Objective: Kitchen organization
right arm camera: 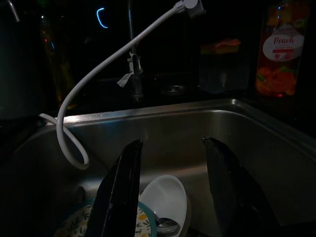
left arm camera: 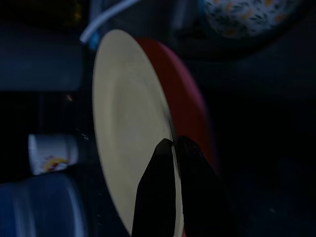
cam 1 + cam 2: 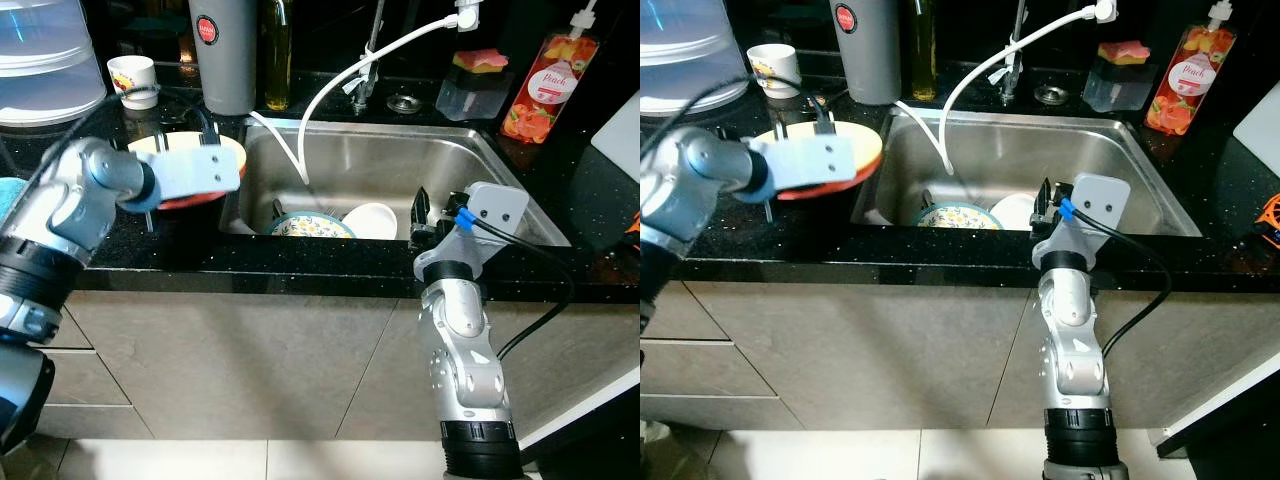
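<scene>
Over the counter, left pincer (image 2: 174, 144) pinches a yellow plate above a red one; right pincer (image 1: 173, 143) hangs spread above the sink (image 3: 480, 160).

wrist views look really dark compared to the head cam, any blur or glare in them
Left wrist view: dim and soft, the left gripper shut on the plate rim. Right wrist view: dark, glare along the sink rim, open right gripper sharp. Eye views: evenly lit.

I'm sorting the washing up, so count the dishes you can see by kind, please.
Plates: 2, the cream plate in the left gripper and the red plate beneath it.
Bowls: 2, the floral patterned bowl and plain white bowl in the steel sink.
Cups: 1, the white printed cup.
Total: 5
</scene>
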You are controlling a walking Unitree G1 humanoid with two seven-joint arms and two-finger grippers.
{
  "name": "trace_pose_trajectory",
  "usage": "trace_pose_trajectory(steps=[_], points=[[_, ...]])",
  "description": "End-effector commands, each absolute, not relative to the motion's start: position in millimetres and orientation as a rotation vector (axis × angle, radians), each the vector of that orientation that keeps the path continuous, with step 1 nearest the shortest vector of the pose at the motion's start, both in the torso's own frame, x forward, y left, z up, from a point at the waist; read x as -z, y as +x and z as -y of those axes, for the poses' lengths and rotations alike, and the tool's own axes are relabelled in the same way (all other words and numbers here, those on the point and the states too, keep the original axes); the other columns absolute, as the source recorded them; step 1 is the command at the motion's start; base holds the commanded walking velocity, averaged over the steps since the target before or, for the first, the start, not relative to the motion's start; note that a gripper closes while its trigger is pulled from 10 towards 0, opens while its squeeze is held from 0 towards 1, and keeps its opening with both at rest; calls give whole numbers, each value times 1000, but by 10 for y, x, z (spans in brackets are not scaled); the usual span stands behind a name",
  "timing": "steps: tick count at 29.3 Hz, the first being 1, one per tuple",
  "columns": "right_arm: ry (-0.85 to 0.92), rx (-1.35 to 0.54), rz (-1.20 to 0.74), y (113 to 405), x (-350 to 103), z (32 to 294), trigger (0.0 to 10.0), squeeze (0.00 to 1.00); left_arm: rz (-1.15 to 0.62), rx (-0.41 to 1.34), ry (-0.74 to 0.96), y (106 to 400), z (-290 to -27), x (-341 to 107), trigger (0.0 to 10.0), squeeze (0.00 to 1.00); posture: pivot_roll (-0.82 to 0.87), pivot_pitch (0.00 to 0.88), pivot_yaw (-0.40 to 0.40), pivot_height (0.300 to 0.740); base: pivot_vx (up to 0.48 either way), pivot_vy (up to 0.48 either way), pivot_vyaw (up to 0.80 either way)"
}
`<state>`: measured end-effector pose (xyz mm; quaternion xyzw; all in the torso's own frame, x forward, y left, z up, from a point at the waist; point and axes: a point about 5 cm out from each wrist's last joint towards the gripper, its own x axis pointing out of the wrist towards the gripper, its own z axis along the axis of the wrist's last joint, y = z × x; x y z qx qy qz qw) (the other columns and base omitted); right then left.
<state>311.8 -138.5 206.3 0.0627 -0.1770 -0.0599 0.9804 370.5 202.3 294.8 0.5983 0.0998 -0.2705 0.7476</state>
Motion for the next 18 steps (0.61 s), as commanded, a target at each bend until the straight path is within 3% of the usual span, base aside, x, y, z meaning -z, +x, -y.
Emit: trace_pose_trajectory(steps=[1,2,7,14,18], points=[[125,115,351,3131,-2073,1376,10000,0,-163,582,1334,3696,-1968,-3053,2745,0,249,35,-44,740,0,0,0],[126,114,351,3133,-2073,1372,10000,0,-122,578,1342,3691,-1927,-3096,10000,0,249,35,-44,740,0,0,0],[127,112,351,3138,-2074,1368,10000,0,-40,560,1360,3695,-1853,-3157,10000,0,251,36,-46,740,0,0,0],[128,115,350,3141,-2071,1370,10000,0,282,410,1513,3779,-1643,-3294,10000,0,251,36,-46,740,0,0,0],[128,114,349,3144,-2070,1369,10000,0,439,423,1536,3739,-1478,-3374,10000,0,255,35,-46,740,0,0,0]])
